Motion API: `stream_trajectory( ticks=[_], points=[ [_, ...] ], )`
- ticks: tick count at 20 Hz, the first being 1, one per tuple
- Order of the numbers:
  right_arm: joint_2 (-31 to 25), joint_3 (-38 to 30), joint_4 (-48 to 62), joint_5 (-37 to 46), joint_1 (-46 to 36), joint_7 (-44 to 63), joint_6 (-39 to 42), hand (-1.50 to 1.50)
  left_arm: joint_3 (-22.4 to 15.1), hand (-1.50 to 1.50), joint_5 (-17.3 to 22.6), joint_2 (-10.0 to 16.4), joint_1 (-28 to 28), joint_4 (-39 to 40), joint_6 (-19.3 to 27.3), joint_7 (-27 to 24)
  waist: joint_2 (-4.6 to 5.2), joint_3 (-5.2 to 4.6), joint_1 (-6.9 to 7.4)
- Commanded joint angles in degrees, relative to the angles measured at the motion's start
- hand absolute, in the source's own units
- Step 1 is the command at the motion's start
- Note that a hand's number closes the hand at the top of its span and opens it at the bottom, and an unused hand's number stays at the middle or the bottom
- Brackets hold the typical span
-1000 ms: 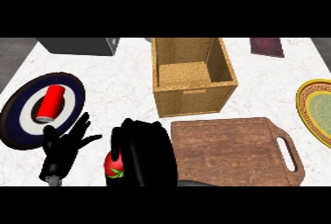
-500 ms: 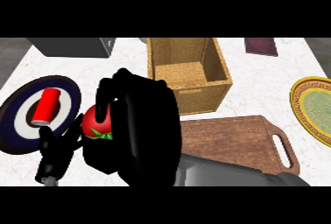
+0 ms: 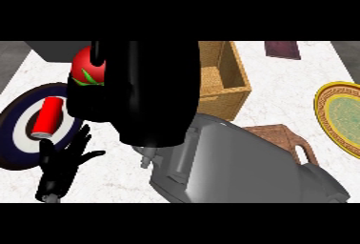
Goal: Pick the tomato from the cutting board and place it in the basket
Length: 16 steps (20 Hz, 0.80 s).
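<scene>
Tomato (image 3: 85,66) is clasped in my right hand's (image 3: 147,95) curled fingers, up close to the camera, left of the basket (image 3: 224,86). Board (image 3: 277,136) shows past my forearm. My left hand (image 3: 65,159) rests spread near the can (image 3: 48,116).

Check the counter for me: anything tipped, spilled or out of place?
Only the red can stands out: it lies on its side on the dark plate at left. Nothing spilled; the basket sits upright.
</scene>
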Motion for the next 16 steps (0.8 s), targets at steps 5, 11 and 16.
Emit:
stream_trajectory(
  ticks=[5,11,16],
  points=[
    [0.61,-6.72,9.69,-1.4,-4.31,5.46,1.5,1.5,-1.33,0.0,-1.63,-1.67,1.26,3.75,1.2,1.91,0.8,-0.33,-0.96],
    [0.61,-10.06,21.78,-3.87,-5.93,-3.4,-3.67,1.5,-2.32,0.0,-3.0,-1.89,2.86,3.34,0.53,0.2,1.22,-0.36,0.22],
    [0.62,-13.03,22.46,-6.6,-1.51,-6.75,-9.7,1.5,0.21,0.0,-0.84,-0.24,2.43,2.43,-1.0,1.67,1.15,-0.3,-0.11]
  ],
)
